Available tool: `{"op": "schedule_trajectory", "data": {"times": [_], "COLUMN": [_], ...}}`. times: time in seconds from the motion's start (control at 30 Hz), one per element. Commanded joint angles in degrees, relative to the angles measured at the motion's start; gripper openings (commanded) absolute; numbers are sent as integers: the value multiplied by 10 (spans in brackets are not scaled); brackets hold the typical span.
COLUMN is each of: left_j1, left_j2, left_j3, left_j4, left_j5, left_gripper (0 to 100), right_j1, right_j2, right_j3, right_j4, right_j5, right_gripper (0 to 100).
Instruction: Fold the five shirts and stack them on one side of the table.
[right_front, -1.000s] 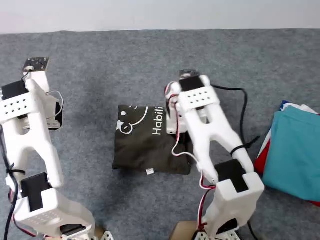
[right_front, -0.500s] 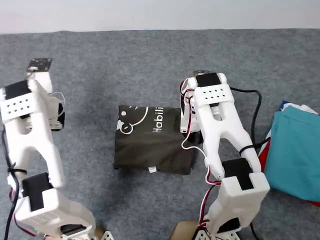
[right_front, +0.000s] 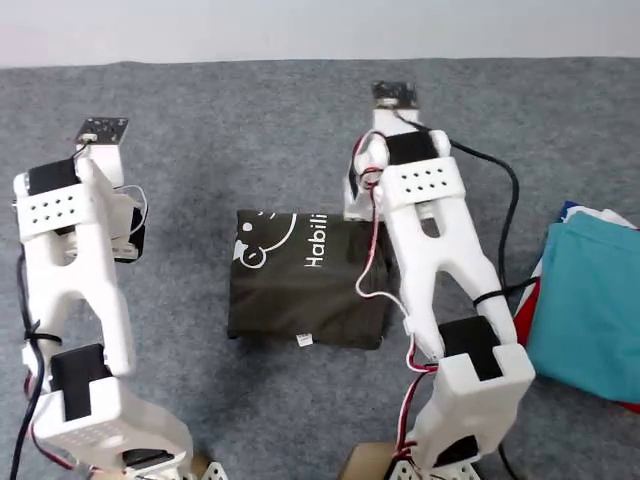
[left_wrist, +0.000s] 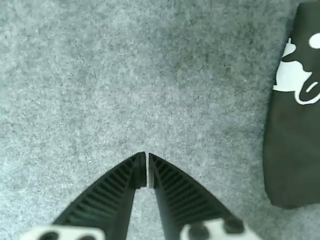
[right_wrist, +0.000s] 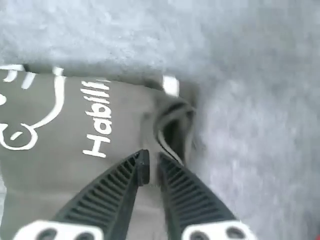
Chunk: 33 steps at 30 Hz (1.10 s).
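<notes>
The right pincer is hanging just over the black shirt. Its two sides are drawn together on nothing, near the shirt's right edge, where loose folded layers are gaping beside a small white tag. The left pincer is likewise closed and empty, hovering over bare table to the left of the shirt. The shirt is lying folded into a rough square at the centre of the high view, print side up. A teal shirt is topping a pile at the right edge of that frame, with red and white cloth showing under it. The black shirt is probably light, soft and limp, so lifted by one point it would likely be sagging and coming unfolded. The grey table is looking felt-like, so the cloth may be catching rather than sliding. The best hold is probably the thick folded edge, pinching through all the layers at once. Ideally one pincer is gripping each side, so the square is travelling flat towards the pile. Gripping the top layer alone is risking peeling the fold open.
</notes>
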<state>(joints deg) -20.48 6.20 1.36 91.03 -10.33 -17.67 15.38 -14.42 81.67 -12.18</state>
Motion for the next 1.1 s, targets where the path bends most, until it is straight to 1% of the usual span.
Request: {"op": "schedule_trajectory", "data": {"times": [0.0, 0.13, 0.3, 0.4, 0.57, 0.67, 0.73, 0.83, 0.97, 1.07], "left_j1": [4, 4, 4, 4, 6, 20, 38, 84, 166, 222], "left_j2": [-26, -26, -26, -26, -26, -27, -32, -33, -30, -25], "left_j3": [-2, -2, -2, -2, -2, -2, -2, -5, -8, -8], "left_j4": [-8, -8, -8, -8, -8, -8, -5, -4, -15, -49], "left_j5": [-4, -2, -4, -4, -4, -2, -2, -1, 0, 1], "left_gripper": [14, 14, 14, 14, 14, 14, 14, 14, 15, 15], "right_j1": [-12, -7, 56, 90, 92, 80, 73, 76, 76, 87], "right_j2": [15, 66, 124, 136, 113, 80, 63, 53, 0, -44], "right_j3": [-31, -32, -38, -38, -44, -45, -44, -44, -47, -47], "right_j4": [-23, -25, -55, -67, -61, -61, -61, -59, 0, 41], "right_j5": [15, 15, 19, 47, 55, 55, 55, 56, 56, 56], "right_gripper": [9, 9, 9, 9, 9, 9, 9, 9, 9, 9]}}
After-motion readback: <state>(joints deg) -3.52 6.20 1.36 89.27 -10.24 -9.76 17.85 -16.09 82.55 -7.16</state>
